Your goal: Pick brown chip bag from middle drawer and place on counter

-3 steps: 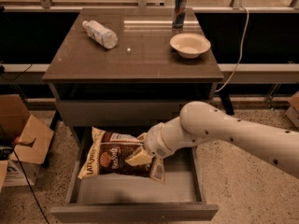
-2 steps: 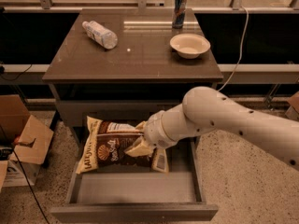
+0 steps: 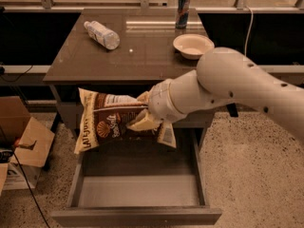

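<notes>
One white robot arm [image 3: 237,82] reaches in from the right, its gripper [image 3: 141,114] clenched on the right half of the brown chip bag [image 3: 105,125]. The bag hangs crosswise in the air, stretching left from the gripper, above the open middle drawer [image 3: 137,191] and just in front of the counter [image 3: 142,56] edge. A clear water bottle [image 3: 102,33], a pale bowl [image 3: 192,45] and a can [image 3: 182,11] sit on the counter.
</notes>
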Motion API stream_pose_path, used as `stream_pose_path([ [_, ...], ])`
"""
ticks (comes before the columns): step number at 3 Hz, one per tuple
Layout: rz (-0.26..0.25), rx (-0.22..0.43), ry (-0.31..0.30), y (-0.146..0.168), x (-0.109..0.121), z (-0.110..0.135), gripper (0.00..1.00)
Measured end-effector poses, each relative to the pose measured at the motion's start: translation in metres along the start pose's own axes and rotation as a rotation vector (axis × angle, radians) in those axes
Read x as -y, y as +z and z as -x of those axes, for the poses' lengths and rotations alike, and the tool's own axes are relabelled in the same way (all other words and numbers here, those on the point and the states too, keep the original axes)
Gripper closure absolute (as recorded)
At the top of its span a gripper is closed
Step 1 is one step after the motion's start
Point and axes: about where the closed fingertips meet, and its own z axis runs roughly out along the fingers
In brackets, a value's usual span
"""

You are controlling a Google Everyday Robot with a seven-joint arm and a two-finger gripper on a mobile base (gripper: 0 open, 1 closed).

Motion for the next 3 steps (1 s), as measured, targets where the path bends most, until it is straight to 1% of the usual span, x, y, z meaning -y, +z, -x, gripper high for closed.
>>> stream_pose_path([
  [1, -0.040, 0.061, -0.045, -0.025, 0.037, 0.024, 1.00],
  [2, -0.129, 0.147, 0.015, -0.043, 0.104, 0.034, 1.00],
  [3, -0.203, 0.157, 0.125, -0.041, 0.152, 0.022, 1.00],
])
